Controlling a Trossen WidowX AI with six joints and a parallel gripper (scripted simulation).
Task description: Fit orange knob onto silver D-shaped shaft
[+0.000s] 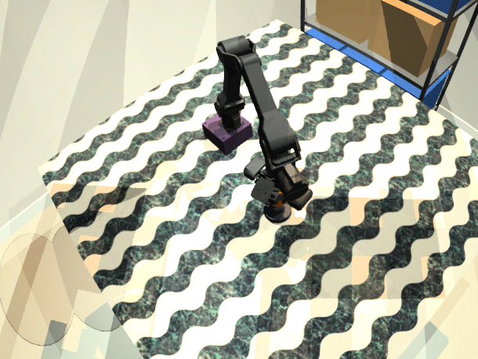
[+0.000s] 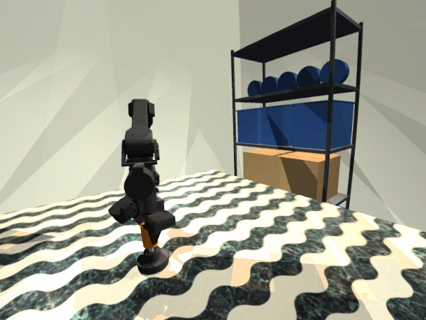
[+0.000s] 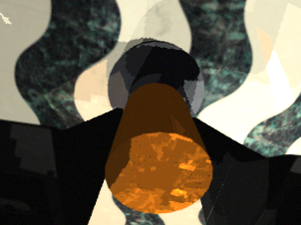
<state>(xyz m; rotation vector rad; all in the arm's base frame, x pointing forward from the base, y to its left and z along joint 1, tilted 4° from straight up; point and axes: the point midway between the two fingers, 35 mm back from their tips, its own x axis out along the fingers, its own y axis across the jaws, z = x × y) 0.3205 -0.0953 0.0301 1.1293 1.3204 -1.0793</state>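
While the claw [image 1: 276, 198] [image 2: 144, 228] [image 3: 155, 119] grips it, orange knob [image 1: 280, 201] [image 2: 149, 237] [image 3: 159, 169] slightly tilted, lengthwise near-upright.

Seen from the top, the round pedestal [image 1: 277, 216] [image 2: 152, 266] [image 3: 118, 93] stands on the desk [image 1: 235, 282] [image 2: 244, 297] [image 3: 35, 48] at five o'clock from the arm's base block [image 1: 213, 134] [image 2: 160, 203]; the shelving unit [image 1: 439, 51] [image 2: 329, 126] is at two o'clock. The knob [image 2: 149, 238] [image 3: 159, 172] sits between the fingers [image 1: 302, 199] [image 2: 162, 220], above the pedestal.

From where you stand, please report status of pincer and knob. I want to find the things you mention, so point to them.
Pincer [image 1: 279, 197] [image 2: 148, 232] [image 3: 155, 119] shut on orange knob [image 1: 280, 199] [image 2: 149, 238] [image 3: 160, 172]. Knob tilted, above round pedestal [image 1: 277, 216] [image 2: 153, 263] [image 3: 161, 60], not fully down. Flat-side alignment unseen. No loose object seen between knob and pedestal.
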